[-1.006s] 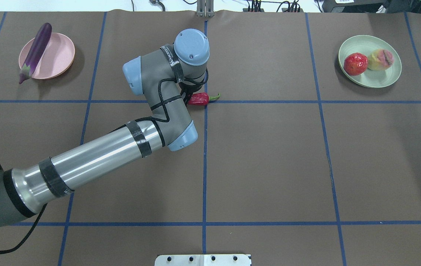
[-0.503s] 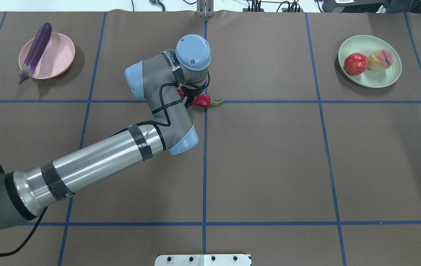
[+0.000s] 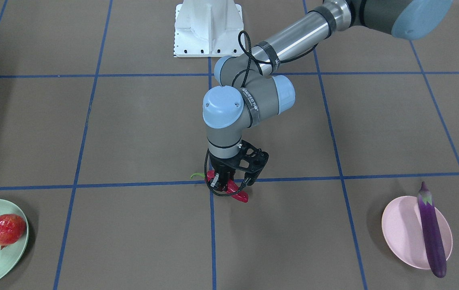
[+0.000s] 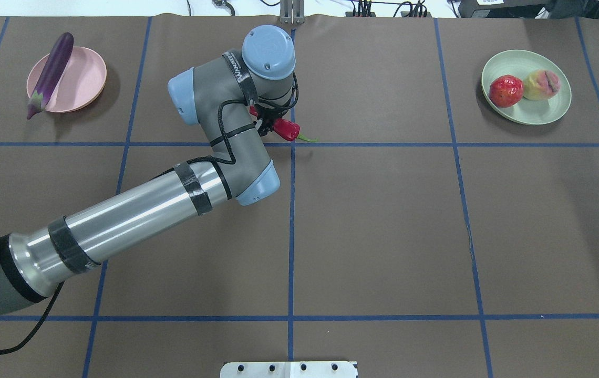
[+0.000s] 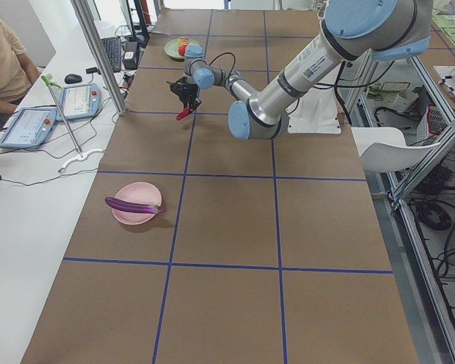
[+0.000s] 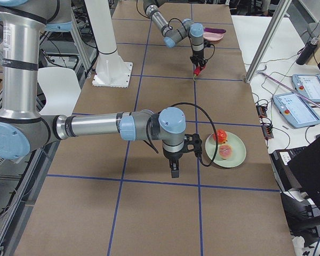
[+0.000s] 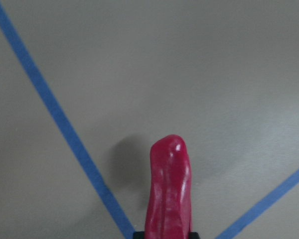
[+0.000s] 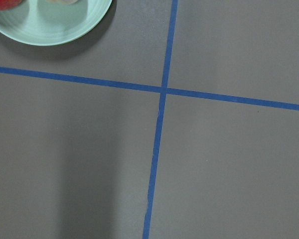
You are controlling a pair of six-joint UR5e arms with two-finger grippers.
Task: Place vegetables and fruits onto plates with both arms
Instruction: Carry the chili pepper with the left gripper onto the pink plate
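My left gripper (image 3: 228, 184) is shut on the red chili pepper (image 3: 237, 193) and holds it just above the table near the middle blue cross; the pepper (image 4: 286, 128) hangs tilted. It shows at the bottom of the left wrist view (image 7: 169, 194). The purple eggplant (image 4: 51, 71) lies across the pink plate (image 4: 84, 79) at the far left. The pomegranate-like fruit (image 4: 506, 90) and the peach (image 4: 541, 85) lie on the mint green plate (image 4: 546, 113) at the far right. My right gripper (image 6: 174, 172) hangs over bare table near the green plate; it is open.
The white base block (image 3: 207, 28) stands at the robot's side of the table. Blue tape lines (image 4: 291, 236) divide the brown table cover. The green plate's edge (image 8: 55, 27) shows at the top left of the right wrist view.
My left gripper has risen with the chili pepper and shifted toward the far edge and slightly left. The pepper now hangs tilted. Plates and other produce have not moved.
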